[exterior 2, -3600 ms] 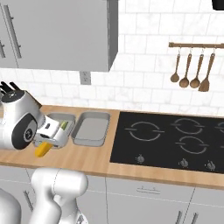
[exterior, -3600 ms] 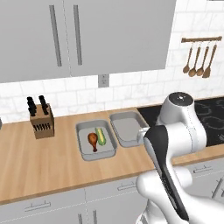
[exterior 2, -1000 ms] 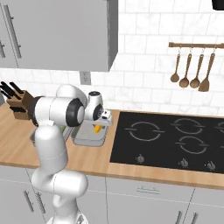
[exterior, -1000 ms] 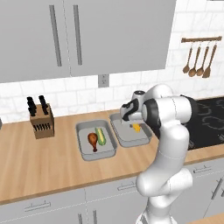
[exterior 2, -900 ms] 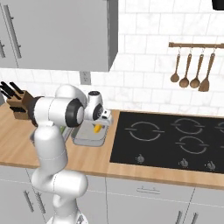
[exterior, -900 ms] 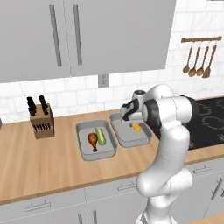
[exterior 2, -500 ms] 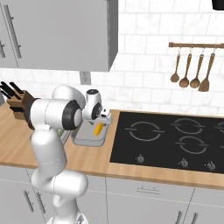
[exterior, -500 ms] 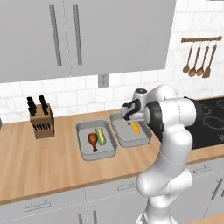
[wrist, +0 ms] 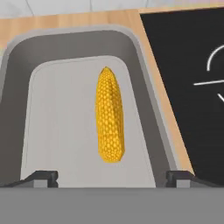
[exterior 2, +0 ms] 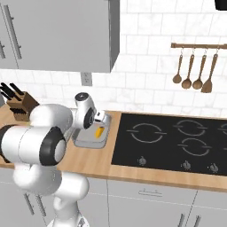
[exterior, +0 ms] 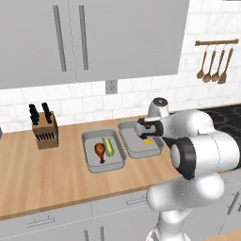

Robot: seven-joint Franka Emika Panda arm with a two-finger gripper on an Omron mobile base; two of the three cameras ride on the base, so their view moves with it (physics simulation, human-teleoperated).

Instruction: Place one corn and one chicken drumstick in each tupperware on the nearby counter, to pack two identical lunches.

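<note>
Two grey tupperware trays sit side by side on the wooden counter [exterior: 47, 174]. The left tupperware [exterior: 88, 157] holds a chicken drumstick [exterior: 100, 150] and a green-husked corn [exterior: 109, 146]. In the right tupperware [exterior: 133, 148] [exterior 2: 86, 141] [wrist: 61, 113] a yellow corn [wrist: 109, 114] [exterior: 147, 141] [exterior 2: 99, 131] lies flat on the tray floor, lengthwise, nearer its stove-side wall. My gripper [wrist: 111, 176] [exterior: 143, 133] hovers just above that tray, open, its fingertips [wrist: 41, 176] spread wide to either side of the corn's near end and not touching it.
A black cooktop [exterior 2: 177, 137] [wrist: 192, 65] borders the right tupperware. A knife block [exterior: 44, 134] [exterior 2: 20, 104] stands at the back left of the counter. Wooden utensils [exterior 2: 193, 66] hang on the tiled wall, with cabinets overhead.
The jaws have gone from shut on the yellow corn to wide open. The corn now rests loose in the right tupperware. The arm has clearly shifted.
</note>
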